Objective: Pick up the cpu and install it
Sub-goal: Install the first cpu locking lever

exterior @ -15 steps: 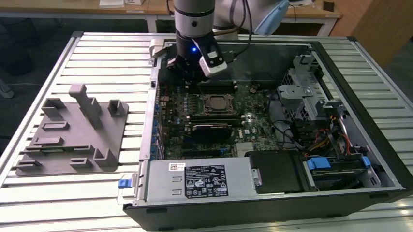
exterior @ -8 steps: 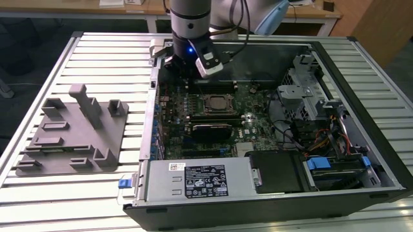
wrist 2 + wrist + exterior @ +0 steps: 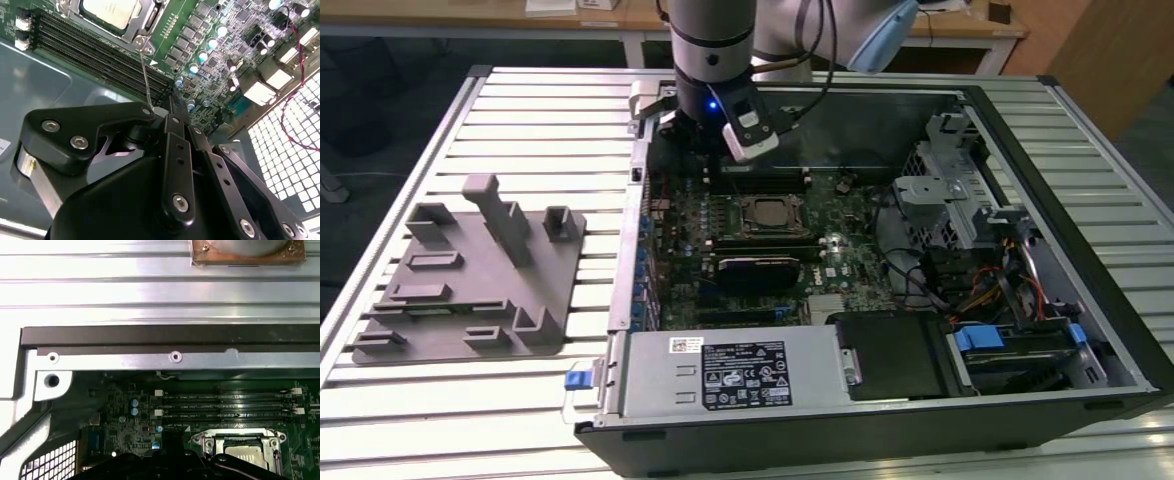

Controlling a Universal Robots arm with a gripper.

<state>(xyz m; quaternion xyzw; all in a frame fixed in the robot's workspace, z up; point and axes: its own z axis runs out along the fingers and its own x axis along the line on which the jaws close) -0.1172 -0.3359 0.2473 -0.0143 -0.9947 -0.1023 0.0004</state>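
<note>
Worktop (image 3: 520,110): slatted metal, carrying an open PC case (image 3: 1067,330) and, well apart from the tool on the exterior view's left, a grey fixture (image 3: 467,290).

Case: lies on its side, motherboard (image 3: 854,270) exposed. Power supply (image 3: 720,370) sits at the case edge farthest from the tool. Drive cage (image 3: 961,190) and cable bundle (image 3: 987,290) are on the exterior view's right.

Arm (image 3: 714,40): comes down into the far end of the case; camera block with a blue light at the wrist.

Tool (image 3: 172,112): black linkage body hangs over the board just beside the memory slots (image 3: 100,55). The fingers' tips meet in a point in the second wrist view, so the tool reads as clenched, with nothing seen between them. A thin metal lever (image 3: 145,80) runs from the socket frame to just at the tool's tip; contact cannot be told.

Socket (image 3: 767,212): square metal frame, near the tool, beyond the slots.

Cpu (image 3: 112,10): sits inside the socket frame, flat, silvery lid up, in the second wrist view. It is apart from the tool.
</note>
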